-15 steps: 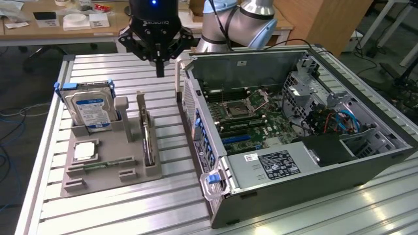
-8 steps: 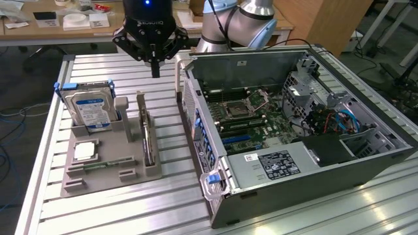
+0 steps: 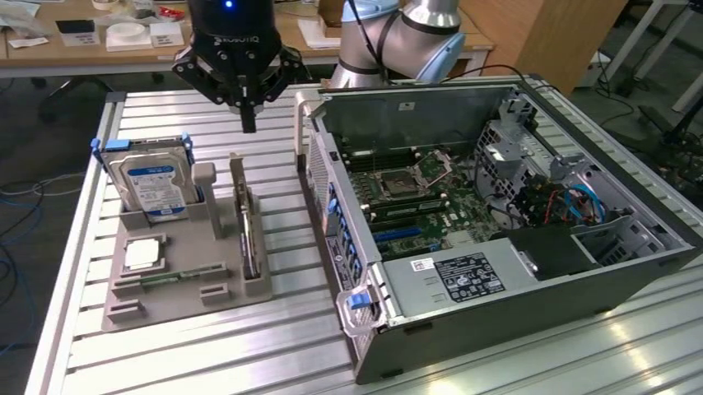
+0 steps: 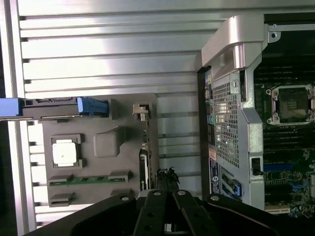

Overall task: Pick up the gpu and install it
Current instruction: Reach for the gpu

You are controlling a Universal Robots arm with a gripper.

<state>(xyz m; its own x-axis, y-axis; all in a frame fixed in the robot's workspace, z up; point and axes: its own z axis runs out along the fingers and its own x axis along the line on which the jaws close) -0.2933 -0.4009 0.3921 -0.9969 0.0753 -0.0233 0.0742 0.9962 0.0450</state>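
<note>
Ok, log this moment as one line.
gripper: shut, empty, hovering by tray | gpu: upright in tray slot, not picked | computer case: open

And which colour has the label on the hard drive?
The label is blue and white; the exterior view shows it best.

The ribbed silver aluminium table top (image 3: 220,354) runs in long slotted bars, and light from above glares white off its near corner at the exterior view's right. Behind it stands a long pale wooden desk (image 3: 77,54) littered with white boxes and papers (image 3: 128,34), beside a brown wooden cabinet (image 3: 544,33). Loose blue cables (image 3: 16,196) trail over the dark grey floor (image 3: 33,148).
</note>
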